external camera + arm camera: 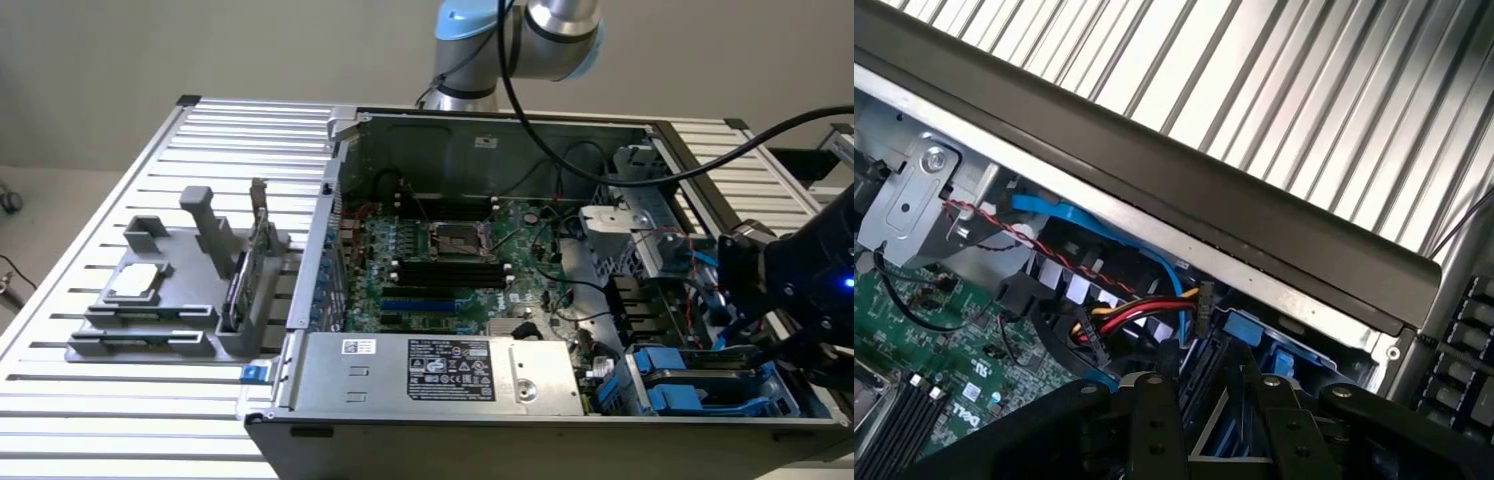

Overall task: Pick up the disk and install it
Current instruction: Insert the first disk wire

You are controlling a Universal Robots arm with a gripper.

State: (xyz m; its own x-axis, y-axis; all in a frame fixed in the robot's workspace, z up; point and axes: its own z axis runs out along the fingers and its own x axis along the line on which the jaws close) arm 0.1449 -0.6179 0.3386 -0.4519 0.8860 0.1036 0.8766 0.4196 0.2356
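- The claw [1212,392] is hovering over the disk [678,386]; I cannot tell whether it is gripping it.
- The disk, grey metal in bright blue rails, is sitting in the case's [400,445] bay, at the exterior view's right.
- Coloured cables [1144,315] are running beside it.

The tool [1212,400] is black; just beside it are bright blue drive rails [1254,328], red, yellow and black wires [1139,315] and a blue cable [1049,208]. Farther from it, the motherboard [441,255] is green, the power supply [358,385] silver with a black label [451,368], the ribbed worktop [94,400] silver.
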